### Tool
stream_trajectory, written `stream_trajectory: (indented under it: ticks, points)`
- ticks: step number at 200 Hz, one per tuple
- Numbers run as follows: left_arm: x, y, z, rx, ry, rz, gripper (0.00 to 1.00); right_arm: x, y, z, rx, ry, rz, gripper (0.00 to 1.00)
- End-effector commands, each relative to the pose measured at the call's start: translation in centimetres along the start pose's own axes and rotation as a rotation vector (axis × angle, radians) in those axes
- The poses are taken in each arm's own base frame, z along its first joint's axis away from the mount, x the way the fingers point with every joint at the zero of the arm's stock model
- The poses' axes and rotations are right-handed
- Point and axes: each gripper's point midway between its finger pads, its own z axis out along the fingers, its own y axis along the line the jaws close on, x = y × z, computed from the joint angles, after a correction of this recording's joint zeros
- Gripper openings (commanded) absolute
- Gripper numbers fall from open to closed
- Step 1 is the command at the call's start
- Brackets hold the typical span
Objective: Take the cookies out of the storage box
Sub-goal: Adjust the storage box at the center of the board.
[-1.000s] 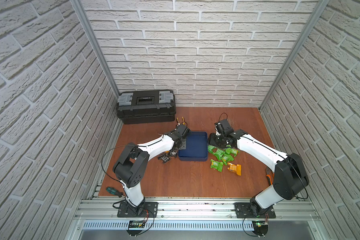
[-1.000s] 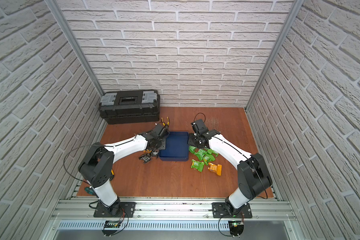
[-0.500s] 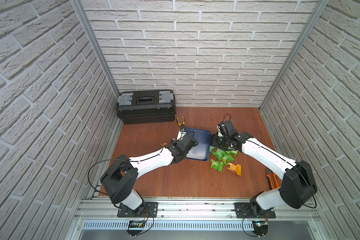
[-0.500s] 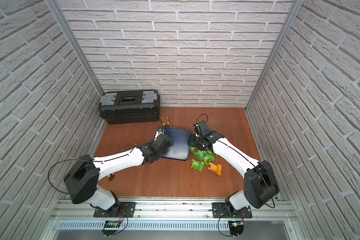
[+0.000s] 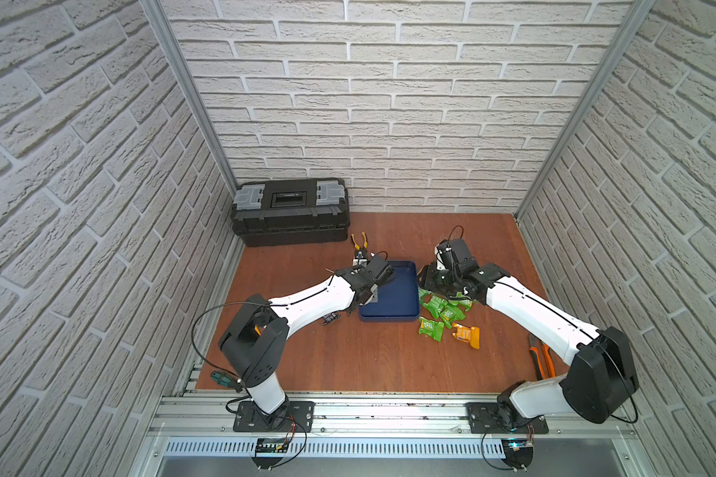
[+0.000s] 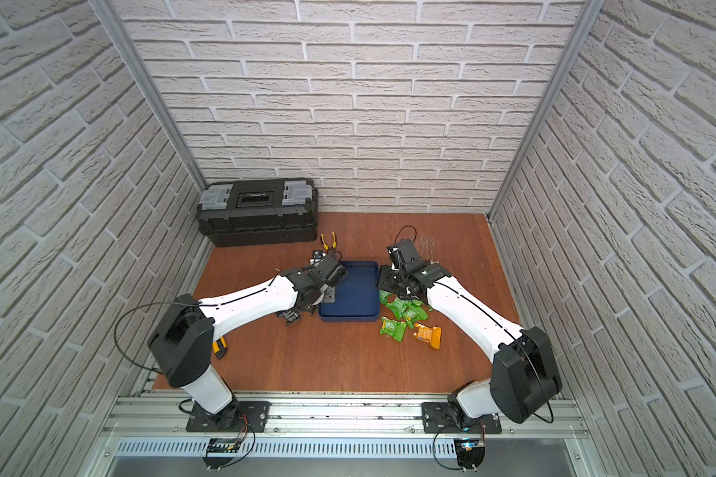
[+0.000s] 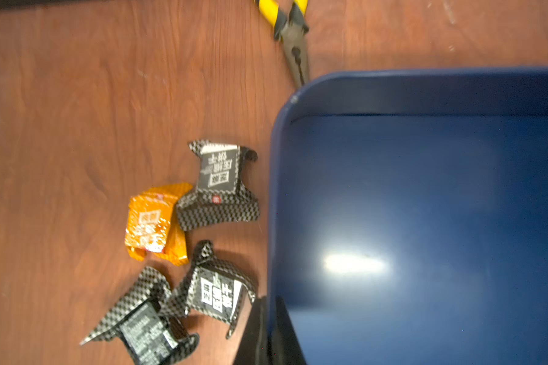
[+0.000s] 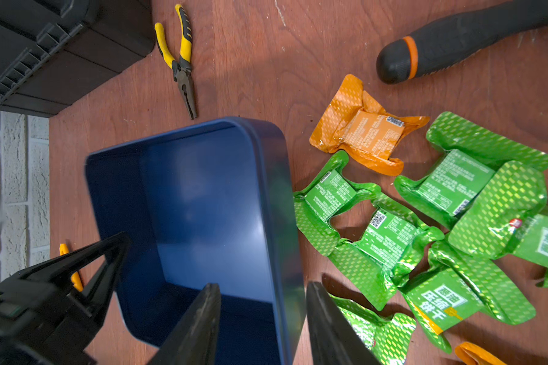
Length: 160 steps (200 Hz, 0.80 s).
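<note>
Closest to the robot's base, orange pliers (image 5: pixel 540 359) lie on the table (image 5: pixel 368 359), well apart from the rest, so they are in nobody's way. A bit further on, the cookies (image 5: pixel 430 329) lie on the table in two heaps. The green ones and an orange one are just beside the right wall of the box (image 5: pixel 389 305). The black ones (image 7: pixel 217 177) and one more orange one are just beside its left wall. The box is empty, so I think the job is done, or almost. The left gripper (image 7: pixel 269 316) is shut tight on the left wall, I guess to keep the box from sliding or tipping. The right gripper (image 8: pixel 264 294) is half open. One finger is inside the box and one is outside, over the right wall, and they do not pinch it. I cannot tell if the box sits flat. Behind the box lie yellow pliers (image 5: pixel 360 241), and the black toolbox (image 5: pixel 290 210) stands at the back wall.
</note>
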Motion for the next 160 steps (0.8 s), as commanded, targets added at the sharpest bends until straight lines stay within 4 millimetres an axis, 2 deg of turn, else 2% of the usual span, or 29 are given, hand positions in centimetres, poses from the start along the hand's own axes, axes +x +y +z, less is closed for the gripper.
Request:
stream_trajectory:
  ticks: [1,23,65,96,135,160]
  points:
    - [1.6,0.2,0.7,0.023,0.119,-0.082,0.0,-0.5,0.0,-1.0,0.0,-0.035,0.011,0.49]
    - [1.7,0.3,1.7,0.047,0.141,-0.116,0.0,-0.4,-0.3,-1.2,0.013,-0.037,0.011,0.49]
    - [2.0,-0.8,2.6,0.075,0.175,-0.063,0.0,-0.2,-0.9,-1.3,0.028,-0.037,0.015,0.49]
    - [1.9,-0.9,2.8,0.083,0.173,-0.065,0.08,-0.3,-1.2,-1.4,0.039,-0.043,0.019,0.49]
    - [0.8,-0.2,1.9,0.082,0.114,-0.08,0.22,-0.6,-2.1,-1.7,0.063,-0.056,0.023,0.5]
    - [-0.2,0.5,1.1,0.082,0.062,-0.09,0.25,-0.8,-2.8,-2.0,0.077,-0.066,0.028,0.5]
